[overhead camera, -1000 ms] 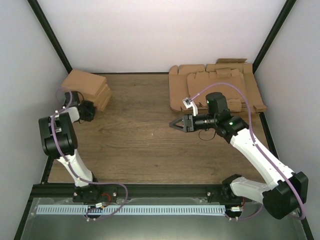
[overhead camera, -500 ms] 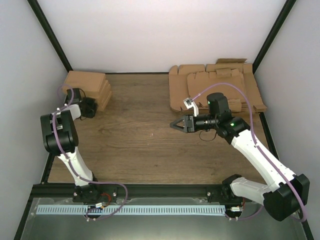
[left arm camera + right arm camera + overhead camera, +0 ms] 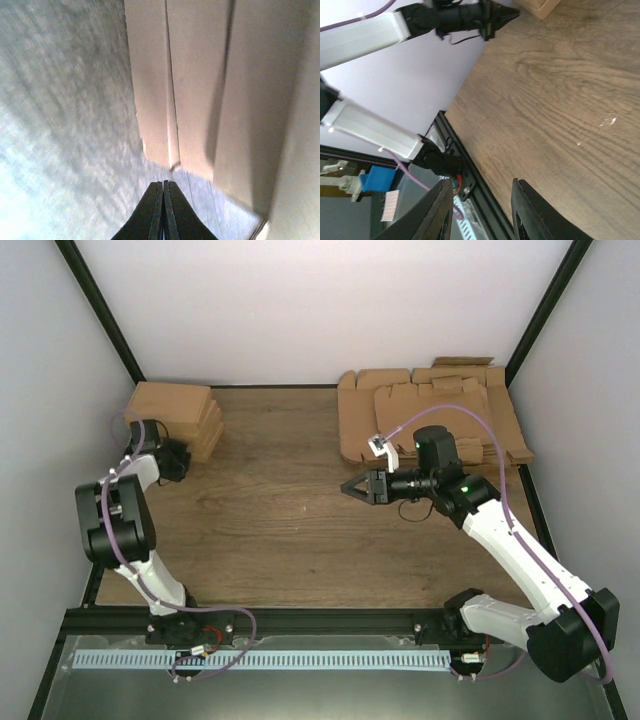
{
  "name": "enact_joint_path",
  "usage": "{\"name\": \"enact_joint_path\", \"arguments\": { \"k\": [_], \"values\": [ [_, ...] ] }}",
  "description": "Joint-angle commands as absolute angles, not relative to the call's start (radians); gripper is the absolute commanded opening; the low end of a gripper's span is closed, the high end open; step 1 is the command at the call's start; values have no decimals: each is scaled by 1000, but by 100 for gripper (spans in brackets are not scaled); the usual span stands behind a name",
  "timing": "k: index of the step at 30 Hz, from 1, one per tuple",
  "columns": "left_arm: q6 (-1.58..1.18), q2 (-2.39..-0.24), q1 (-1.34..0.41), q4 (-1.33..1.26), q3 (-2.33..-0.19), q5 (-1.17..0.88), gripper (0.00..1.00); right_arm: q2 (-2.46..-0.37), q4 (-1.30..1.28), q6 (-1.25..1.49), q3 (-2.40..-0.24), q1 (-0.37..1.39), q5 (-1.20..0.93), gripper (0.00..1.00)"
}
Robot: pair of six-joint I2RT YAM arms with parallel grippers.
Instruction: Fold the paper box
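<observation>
I cannot pick out the paper box as a single loose piece in any view. My left gripper (image 3: 186,462) is shut with nothing in it, its tip just short of the foot of the pile of compact brown cartons (image 3: 178,412) at the back left. In the left wrist view the closed fingertips (image 3: 163,183) point at the carton edges (image 3: 200,100) from close by. My right gripper (image 3: 346,488) hovers over the middle of the table, pointing left. It stands open and holds nothing (image 3: 481,183).
A thick pile of flat die-cut cardboard sheets (image 3: 430,410) lies at the back right, behind the right arm. White walls and black frame posts (image 3: 100,320) close in the wooden table (image 3: 270,530). The black rail (image 3: 300,618) runs along its near edge.
The left arm has shifted a little, its wrist easing away from the cartons and its elbow swinging left. The right arm has not moved.
</observation>
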State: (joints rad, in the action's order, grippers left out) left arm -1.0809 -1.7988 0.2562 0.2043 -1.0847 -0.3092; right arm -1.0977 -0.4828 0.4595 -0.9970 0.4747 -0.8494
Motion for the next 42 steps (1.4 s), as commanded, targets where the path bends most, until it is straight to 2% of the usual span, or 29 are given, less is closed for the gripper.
{"name": "enact_joint_path", "arguments": {
  "k": [1,5,7,9,10,11,12,14,15,21,24,27,31,37,42],
  "values": [
    [-973,-1629,253,221,-987,-292,4,-1062,-455,410,-974,479,-720,35],
    [-851,-1464,249,150,-892,-411,28,-1030,-356,407,-913,477,-570,36],
    [-799,-1395,236,187,-880,-426,38,-1011,-312,402,-889,474,-470,41],
    [-755,-1331,208,209,-863,-432,46,-988,-262,390,-854,470,-345,56],
    [-731,-1293,191,193,-846,-450,51,-973,-232,386,-829,466,-252,72],
    [-711,-1253,169,155,-817,-464,58,-955,-201,395,-793,461,-133,92],
    [-703,-1188,139,118,-786,-453,65,-939,-167,414,-754,453,-25,99],
    [-662,-1083,79,51,-720,-381,97,-913,-84,438,-690,426,124,100],
    [-640,-1036,54,18,-687,-348,100,-899,-34,427,-659,420,176,100],
    [-394,-826,-46,-164,-508,-131,100,-822,372,128,-425,419,272,100],
    [-276,-804,-61,-184,-464,-39,100,-838,465,-80,-361,417,198,100],
    [-253,-834,-62,-234,-418,52,100,-896,510,-119,-343,397,135,100],
    [-234,-891,-63,-466,-304,170,100,-997,633,-100,-312,325,122,100],
    [-129,-1068,-60,-660,-280,297,100,-1101,891,-126,-234,261,94,100],
    [-49,-1203,-62,-867,-242,253,100,-1260,1044,-142,-213,252,116,100]
  ]
}}
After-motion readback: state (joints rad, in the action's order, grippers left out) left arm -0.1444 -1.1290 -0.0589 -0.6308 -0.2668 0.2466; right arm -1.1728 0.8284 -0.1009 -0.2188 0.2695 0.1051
